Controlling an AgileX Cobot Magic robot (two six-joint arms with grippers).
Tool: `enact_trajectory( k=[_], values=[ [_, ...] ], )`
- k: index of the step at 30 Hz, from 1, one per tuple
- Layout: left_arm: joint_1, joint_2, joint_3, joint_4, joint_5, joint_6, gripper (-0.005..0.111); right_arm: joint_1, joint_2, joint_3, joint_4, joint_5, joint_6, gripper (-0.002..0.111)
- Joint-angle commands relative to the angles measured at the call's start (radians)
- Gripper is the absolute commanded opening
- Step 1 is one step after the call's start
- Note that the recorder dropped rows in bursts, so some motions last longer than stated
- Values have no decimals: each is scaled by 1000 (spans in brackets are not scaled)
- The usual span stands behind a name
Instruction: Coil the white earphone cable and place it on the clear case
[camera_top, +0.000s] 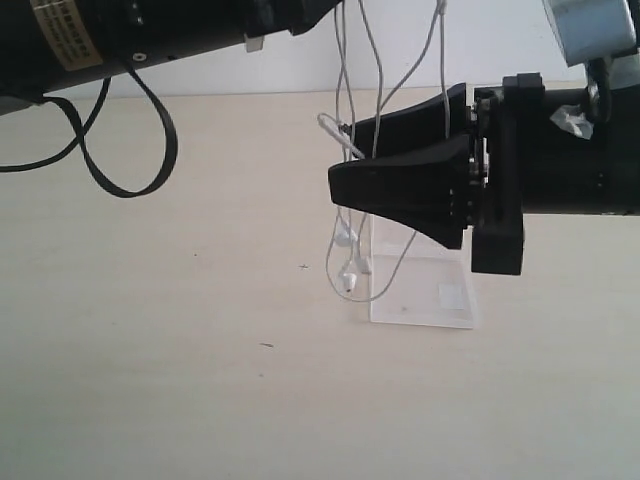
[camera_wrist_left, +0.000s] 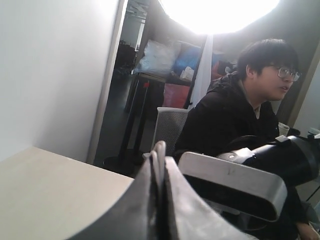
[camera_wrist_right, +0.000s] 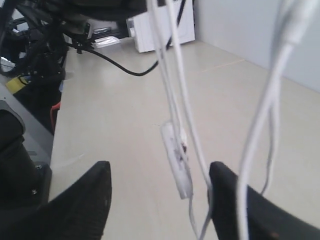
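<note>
The white earphone cable (camera_top: 378, 90) hangs in several strands from above the exterior view's top edge. Its two earbuds (camera_top: 347, 260) dangle just over the left end of the clear case (camera_top: 420, 290), which lies flat on the table with its whitish sticker (camera_top: 452, 295) showing. My right gripper (camera_top: 338, 153) is open and level above the case, with strands passing between and beside its fingers. The right wrist view shows the inline piece (camera_wrist_right: 176, 160) hanging between that gripper's (camera_wrist_right: 159, 172) spread fingers. My left gripper (camera_wrist_left: 160, 150) is shut, raised high; the hanging cable runs up toward it.
The left arm (camera_top: 150, 30) crosses the top left, and its thick black cable (camera_top: 130, 150) loops down over the pale table (camera_top: 150, 350). Beyond the table's edge, a person (camera_wrist_left: 250, 100) sits behind the right arm's silver housing (camera_wrist_left: 235, 180).
</note>
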Motion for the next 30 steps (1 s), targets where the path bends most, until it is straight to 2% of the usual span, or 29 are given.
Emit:
enact_trajectory(
  k=[1,7,13,21,26,30],
  values=[
    [-4,-1,3,-17,3,25,0,1,3,4,14,-90,40,62],
    [-4,-1,3,-14,26,35,0,1,3,4,14,-102,54,70],
    [-6,-1,3,-6,20,33,0,1,3,1,14,-136,43,71],
    [-52,-1,3,-13,31,65,0,1,3,-13,14,-89,62,71],
    [-50,-1,3,-42,147,107,0,1,3,-13,-56,-97,141,71],
    [-50,-1,3,-42,193,132,0,1,3,-13,-116,-171,188,71]
  ],
)
